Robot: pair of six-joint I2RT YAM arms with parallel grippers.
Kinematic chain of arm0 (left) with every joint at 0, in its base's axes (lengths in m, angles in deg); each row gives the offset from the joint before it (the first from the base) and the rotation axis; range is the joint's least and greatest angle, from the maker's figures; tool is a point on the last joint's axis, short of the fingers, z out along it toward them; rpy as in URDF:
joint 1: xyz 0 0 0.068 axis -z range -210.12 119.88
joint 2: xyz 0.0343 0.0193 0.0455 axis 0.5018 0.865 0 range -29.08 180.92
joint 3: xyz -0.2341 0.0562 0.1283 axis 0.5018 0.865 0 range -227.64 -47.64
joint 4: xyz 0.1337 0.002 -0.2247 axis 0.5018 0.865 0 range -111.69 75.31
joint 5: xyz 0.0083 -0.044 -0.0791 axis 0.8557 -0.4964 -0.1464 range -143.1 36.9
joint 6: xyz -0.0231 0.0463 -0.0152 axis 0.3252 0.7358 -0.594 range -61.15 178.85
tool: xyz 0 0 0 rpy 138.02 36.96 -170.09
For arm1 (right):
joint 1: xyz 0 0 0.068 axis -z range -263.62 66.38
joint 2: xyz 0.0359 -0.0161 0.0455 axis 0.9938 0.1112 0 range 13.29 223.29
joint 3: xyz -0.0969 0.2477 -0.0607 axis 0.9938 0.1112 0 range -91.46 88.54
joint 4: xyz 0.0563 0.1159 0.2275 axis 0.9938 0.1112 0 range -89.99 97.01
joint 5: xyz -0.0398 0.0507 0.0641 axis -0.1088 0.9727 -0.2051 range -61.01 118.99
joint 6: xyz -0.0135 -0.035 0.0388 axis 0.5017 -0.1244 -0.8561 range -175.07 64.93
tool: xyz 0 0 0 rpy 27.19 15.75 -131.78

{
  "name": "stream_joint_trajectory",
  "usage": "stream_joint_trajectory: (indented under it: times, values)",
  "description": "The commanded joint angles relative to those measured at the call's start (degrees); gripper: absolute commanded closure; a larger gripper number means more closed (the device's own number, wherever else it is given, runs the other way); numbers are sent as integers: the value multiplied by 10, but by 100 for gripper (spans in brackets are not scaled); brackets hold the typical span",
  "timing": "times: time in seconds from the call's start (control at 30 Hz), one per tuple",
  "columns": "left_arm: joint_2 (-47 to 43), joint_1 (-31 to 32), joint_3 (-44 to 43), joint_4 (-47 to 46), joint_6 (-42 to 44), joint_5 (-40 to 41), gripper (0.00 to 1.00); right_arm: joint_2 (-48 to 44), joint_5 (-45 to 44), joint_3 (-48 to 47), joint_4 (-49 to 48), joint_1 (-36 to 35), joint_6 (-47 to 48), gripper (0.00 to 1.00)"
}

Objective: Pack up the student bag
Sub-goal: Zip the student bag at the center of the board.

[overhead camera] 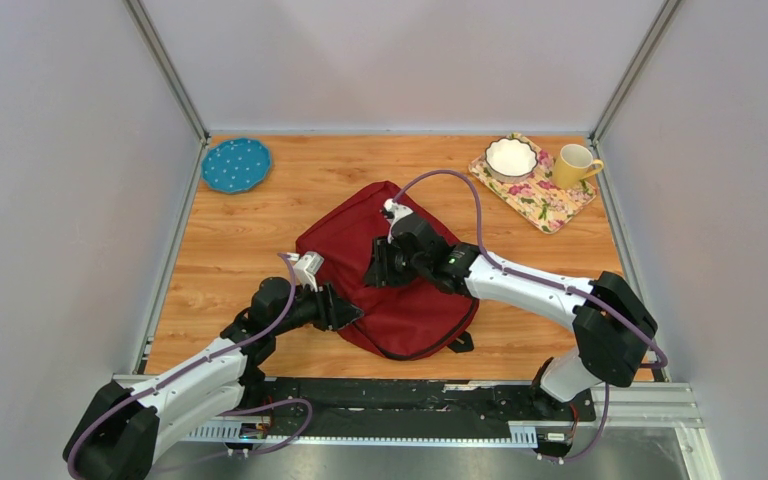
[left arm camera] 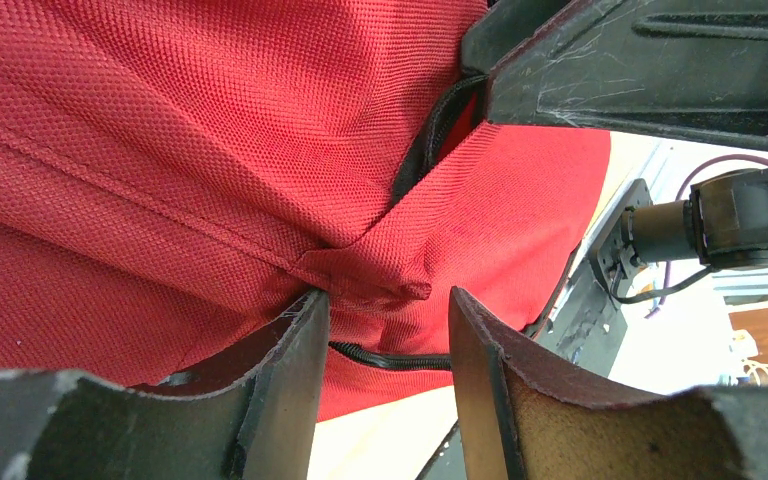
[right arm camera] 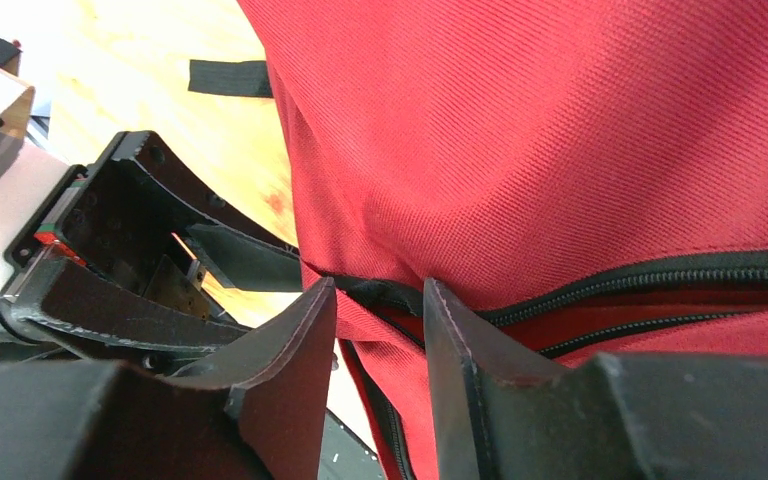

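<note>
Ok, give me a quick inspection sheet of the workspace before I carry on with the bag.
Surface: wooden table, no spills seen.
Job's things: student bag lies flat mid-table; its zip is partly open.
Clutter: blue dotted plate at the far left; floral mat at the far right with a white bowl on it and a yellow mug at its right edge.
Grippers: left gripper has its jaws apart at a fabric fold on the bag's near-left edge; right gripper has its jaws apart around the zip's end.
Cables: purple cable of the right arm arcs over the bag.
Surroundings: plain grey walls; nothing else seen.
</note>
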Motion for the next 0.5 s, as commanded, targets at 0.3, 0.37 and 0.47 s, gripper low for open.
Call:
stream_joint_trajectory:
  times: [0.3, 0.37, 0.47]
  values:
    - [-2, 2, -18, -24, -1, -4, 45, 2, 9, -20, 19, 0, -16, 62]
    - [-2, 2, -18, -23, -1, -2, 45, 2, 16, -18, 17, 0, -19, 64]
    - [-2, 3, -16, -25, -2, -3, 45, 6, 31, -21, 19, 0, -22, 71]
